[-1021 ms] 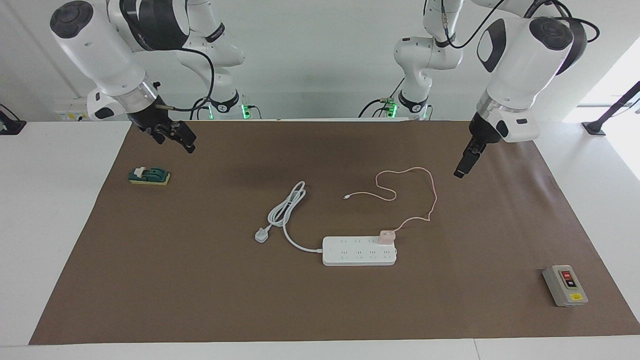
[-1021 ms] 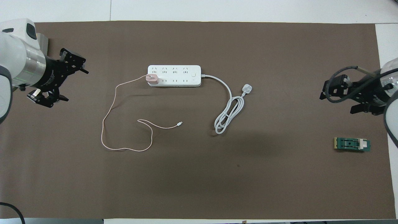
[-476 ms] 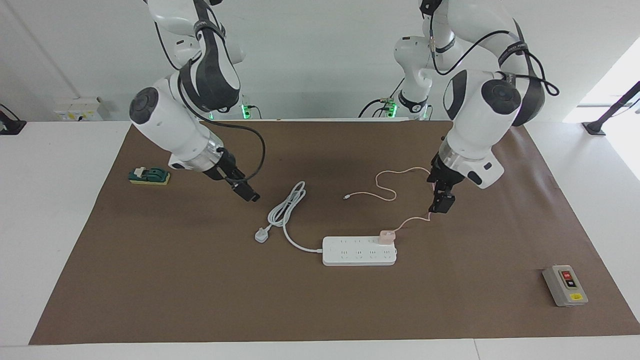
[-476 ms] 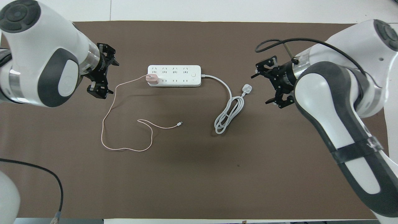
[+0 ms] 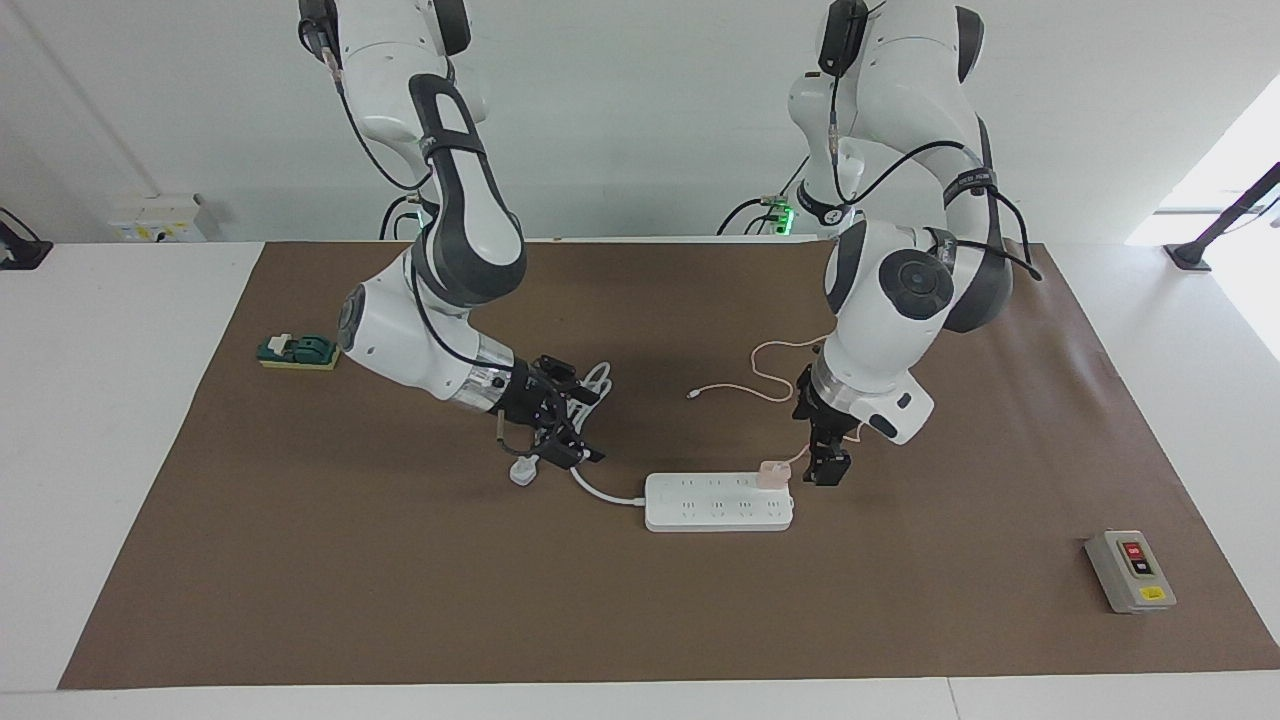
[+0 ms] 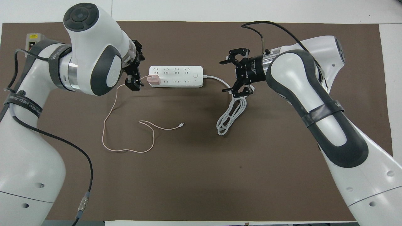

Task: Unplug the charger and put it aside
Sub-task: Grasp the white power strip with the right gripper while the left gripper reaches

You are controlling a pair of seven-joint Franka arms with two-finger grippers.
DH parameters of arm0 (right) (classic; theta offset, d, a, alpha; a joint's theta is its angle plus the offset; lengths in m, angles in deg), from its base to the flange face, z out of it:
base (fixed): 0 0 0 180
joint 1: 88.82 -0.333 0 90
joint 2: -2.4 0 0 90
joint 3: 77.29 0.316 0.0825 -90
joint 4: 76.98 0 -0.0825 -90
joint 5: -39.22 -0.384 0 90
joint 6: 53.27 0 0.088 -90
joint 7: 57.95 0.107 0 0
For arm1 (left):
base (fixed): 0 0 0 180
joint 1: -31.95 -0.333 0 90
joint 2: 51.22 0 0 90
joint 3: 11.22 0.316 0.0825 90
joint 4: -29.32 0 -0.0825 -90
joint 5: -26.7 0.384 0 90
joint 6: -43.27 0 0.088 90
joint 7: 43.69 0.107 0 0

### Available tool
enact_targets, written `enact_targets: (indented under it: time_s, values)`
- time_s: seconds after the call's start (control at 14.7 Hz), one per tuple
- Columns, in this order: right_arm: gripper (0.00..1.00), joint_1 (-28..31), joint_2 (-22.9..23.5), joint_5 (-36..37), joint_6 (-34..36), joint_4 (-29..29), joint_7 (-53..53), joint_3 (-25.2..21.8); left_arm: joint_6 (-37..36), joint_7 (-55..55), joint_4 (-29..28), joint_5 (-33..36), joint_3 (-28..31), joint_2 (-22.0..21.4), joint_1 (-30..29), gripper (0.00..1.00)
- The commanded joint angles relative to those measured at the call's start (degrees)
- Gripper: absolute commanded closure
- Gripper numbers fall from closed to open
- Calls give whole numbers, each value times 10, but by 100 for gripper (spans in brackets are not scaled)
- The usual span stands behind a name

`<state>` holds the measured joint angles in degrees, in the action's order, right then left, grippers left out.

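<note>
Now both arms have swung in from the desk's ends and dropped low by the strip [image 5: 718, 501]. So the approach is nearly done; nothing is gripped yet. Charger [image 5: 773, 472] sits plugged into the strip's socket at the left arm's end, cable [image 6: 110, 110] looping across the mat nearer the robots. Left tool [image 5: 826, 468] hangs just beside the charger, pointing down, fingers spread, not touching it as far as I can tell. Right tool [image 5: 562, 440] is low over the white plug [image 5: 523, 470] and cord [image 6: 230, 116] at the strip's other end, fingers spread too, likely there to brace the strip. Next move looks like left closing on the charger.
</note>
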<state>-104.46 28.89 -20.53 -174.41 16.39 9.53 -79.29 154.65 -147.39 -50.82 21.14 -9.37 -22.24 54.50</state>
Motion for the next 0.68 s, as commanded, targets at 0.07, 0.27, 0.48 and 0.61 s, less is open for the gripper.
enact_targets:
  time_s: [0.07, 0.27, 0.48, 0.61]
  values:
    - [0, 3, 69, -67, 17, -69, -11, 3, 41, -20, -21, -4, 11, 8, 26, 0]
    - [0, 13, 155, -84, 76, -157, -13, 17, 40, -25, -35, 6, 14, 7, 39, 0]
    - [0, 5, 217, -129, 71, -222, 2, 18, 38, -40, -41, 21, 14, 9, 43, 0]
    - [0, -6, 253, -131, 49, -264, 21, 19, 39, -40, -53, 23, 14, 10, 43, 0]
